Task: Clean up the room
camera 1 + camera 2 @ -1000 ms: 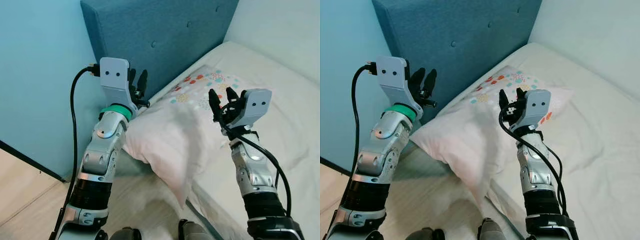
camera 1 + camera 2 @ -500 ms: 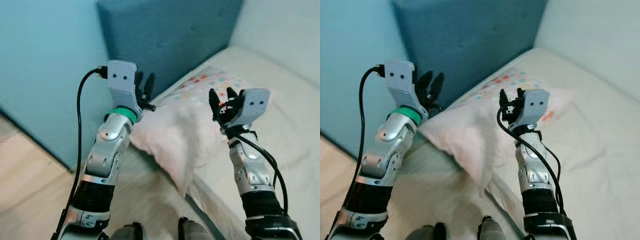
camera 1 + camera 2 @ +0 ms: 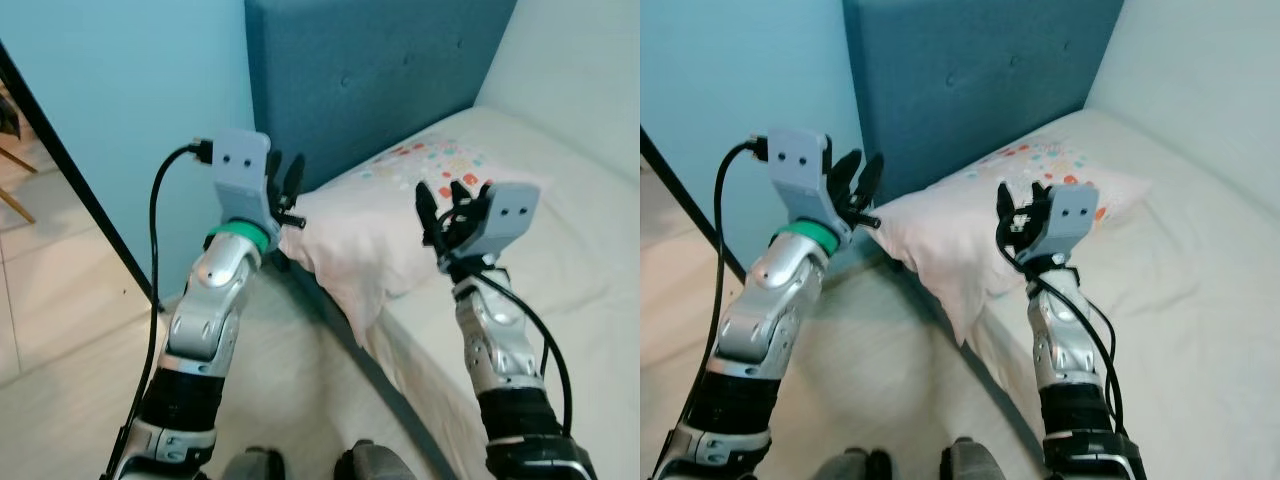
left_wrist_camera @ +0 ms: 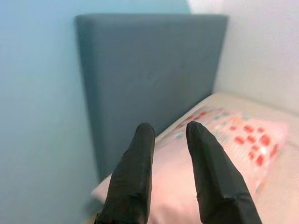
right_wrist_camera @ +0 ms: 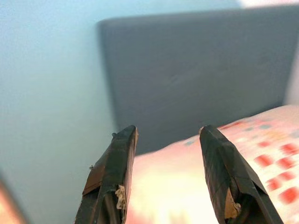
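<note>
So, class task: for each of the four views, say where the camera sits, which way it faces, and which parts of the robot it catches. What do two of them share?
Left eye: on the head, looking down at the bed; both arms, left gripper, right gripper.
Right eye: same head, same scene.
Left wrist: on the left arm, facing headboard and pillow; its fingers.
Right wrist: on the right arm, facing the headboard; its fingers.
Shared: both wrist views show headboard, pillow and blue wall.

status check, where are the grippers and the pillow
Left gripper open, raised beside pillow corner. Right gripper open, raised above pale pink pillow with coloured dots. Pillow on white mattress, corner overhanging edge. Nothing held.
</note>
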Robot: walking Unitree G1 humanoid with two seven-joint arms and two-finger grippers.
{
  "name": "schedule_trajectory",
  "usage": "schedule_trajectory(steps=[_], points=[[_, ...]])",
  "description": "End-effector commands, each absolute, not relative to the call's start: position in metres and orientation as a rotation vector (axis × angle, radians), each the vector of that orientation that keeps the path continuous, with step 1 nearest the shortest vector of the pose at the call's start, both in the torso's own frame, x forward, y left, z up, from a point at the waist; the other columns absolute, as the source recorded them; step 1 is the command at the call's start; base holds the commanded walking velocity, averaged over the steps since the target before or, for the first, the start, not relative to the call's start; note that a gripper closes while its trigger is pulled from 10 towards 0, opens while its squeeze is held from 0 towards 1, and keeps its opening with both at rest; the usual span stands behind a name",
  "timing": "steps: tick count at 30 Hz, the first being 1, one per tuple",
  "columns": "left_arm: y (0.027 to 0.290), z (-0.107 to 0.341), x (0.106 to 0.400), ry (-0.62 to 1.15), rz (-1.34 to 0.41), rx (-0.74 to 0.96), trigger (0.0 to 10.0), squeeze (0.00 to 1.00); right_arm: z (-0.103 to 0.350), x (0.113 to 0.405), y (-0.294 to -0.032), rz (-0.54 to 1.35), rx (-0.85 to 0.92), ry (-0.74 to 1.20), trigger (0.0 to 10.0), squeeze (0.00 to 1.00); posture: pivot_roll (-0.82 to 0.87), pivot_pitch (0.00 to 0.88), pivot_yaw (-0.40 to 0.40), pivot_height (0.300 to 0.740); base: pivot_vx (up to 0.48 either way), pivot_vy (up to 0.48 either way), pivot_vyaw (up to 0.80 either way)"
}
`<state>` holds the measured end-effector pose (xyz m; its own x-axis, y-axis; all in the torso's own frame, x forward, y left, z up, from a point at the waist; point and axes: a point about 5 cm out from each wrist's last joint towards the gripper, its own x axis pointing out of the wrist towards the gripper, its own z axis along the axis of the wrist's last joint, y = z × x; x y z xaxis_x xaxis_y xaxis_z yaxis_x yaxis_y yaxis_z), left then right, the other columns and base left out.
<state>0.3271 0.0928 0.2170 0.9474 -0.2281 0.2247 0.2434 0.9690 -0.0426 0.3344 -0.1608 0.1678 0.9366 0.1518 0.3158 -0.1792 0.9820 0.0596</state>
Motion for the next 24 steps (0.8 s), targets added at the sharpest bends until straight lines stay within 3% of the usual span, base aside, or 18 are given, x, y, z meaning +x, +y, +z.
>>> schedule_trajectory(steps=[1, 7, 18, 24], points=[[0.0922, 0.2155, 0.3266, -0.217, -0.239, -0.065, 10.0, 0.00, 0.1617, 0.3327, -0.1627, 0.165, 0.093, -0.291, 10.0, 0.00, -0.06, 0.042, 0.041, 0.736, -0.262, 0.000, 0.00], [0.0932, 0.2150, 0.3269, -0.214, -0.235, -0.067, 10.0, 0.00, 0.1609, 0.3325, -0.1620, 0.171, 0.074, -0.287, 10.0, 0.00, -0.06, 0.044, 0.042, 0.736, -0.128, 0.000, 0.21], [0.0983, 0.2126, 0.3289, -0.212, -0.197, -0.035, 10.0, 0.00, 0.1595, 0.3314, -0.1570, 0.199, 0.045, -0.283, 10.0, 0.00, -0.06, 0.048, 0.041, 0.736, 0.000, 0.000, 0.78], [0.0990, 0.2107, 0.3297, -0.213, -0.183, -0.022, 10.0, 0.00, 0.1599, 0.3304, -0.1547, 0.222, 0.074, -0.285, 10.0, 0.00, -0.06, 0.047, 0.041, 0.736, 0.393, 0.000, 0.50]])
